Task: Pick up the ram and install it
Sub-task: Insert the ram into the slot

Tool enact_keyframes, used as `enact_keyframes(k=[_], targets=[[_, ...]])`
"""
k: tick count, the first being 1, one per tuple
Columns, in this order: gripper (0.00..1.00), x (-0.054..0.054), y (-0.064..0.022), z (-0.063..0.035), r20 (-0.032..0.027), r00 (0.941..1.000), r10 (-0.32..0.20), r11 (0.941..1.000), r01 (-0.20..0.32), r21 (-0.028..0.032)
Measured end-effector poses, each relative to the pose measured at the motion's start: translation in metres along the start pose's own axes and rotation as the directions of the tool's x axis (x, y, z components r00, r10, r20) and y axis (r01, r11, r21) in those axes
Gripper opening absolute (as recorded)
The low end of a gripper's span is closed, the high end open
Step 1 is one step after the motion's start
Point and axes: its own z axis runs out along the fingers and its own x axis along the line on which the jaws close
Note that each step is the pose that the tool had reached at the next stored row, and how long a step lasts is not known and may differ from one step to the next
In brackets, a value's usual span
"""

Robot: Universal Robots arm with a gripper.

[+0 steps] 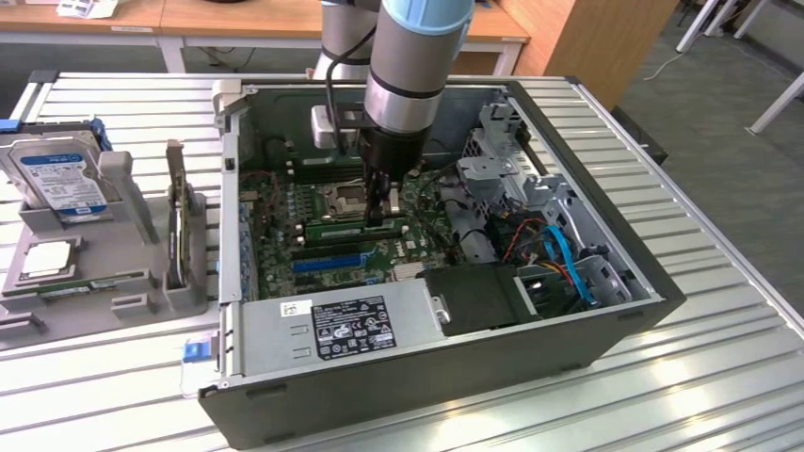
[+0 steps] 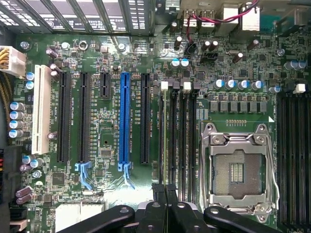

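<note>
Inside the open grey metal computer case, the black two-finger gripper hung low, fingers pressed together.
Thin green circuit-board ram stick stood edge-up among the long black memory slots, directly under the fingertips. Its long axis ran straight away from them along the slots. Pinched or merely touched, couldn't tell. Blue plastic expansion slot lay farther off, parallel.

above the motherboard the case stands open; the drive cage and power supply crowd its sides, perhaps tightly.
</note>
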Motion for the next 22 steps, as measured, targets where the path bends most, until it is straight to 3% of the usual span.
enact_keyframes(k=[8, 11, 12, 22], targets=[[0.11, 0.0000, 0.0000, 0.0003, 0.0001, 1.0000, 0.000, 1.0000, 0.000, 0.0000], [0.18, 0.0000, 0.0000, 0.0003, 0.0002, 1.0000, 0.000, 1.0000, 0.000, 0.0001], [0.25, 0.0000, 0.0000, 0.0003, 0.0002, 1.0000, 0.000, 1.0000, 0.000, 0.0001], [0.25, -0.0001, 0.0001, -0.0020, 0.0002, 1.0000, 0.000, 1.0000, 0.000, 0.0000]])
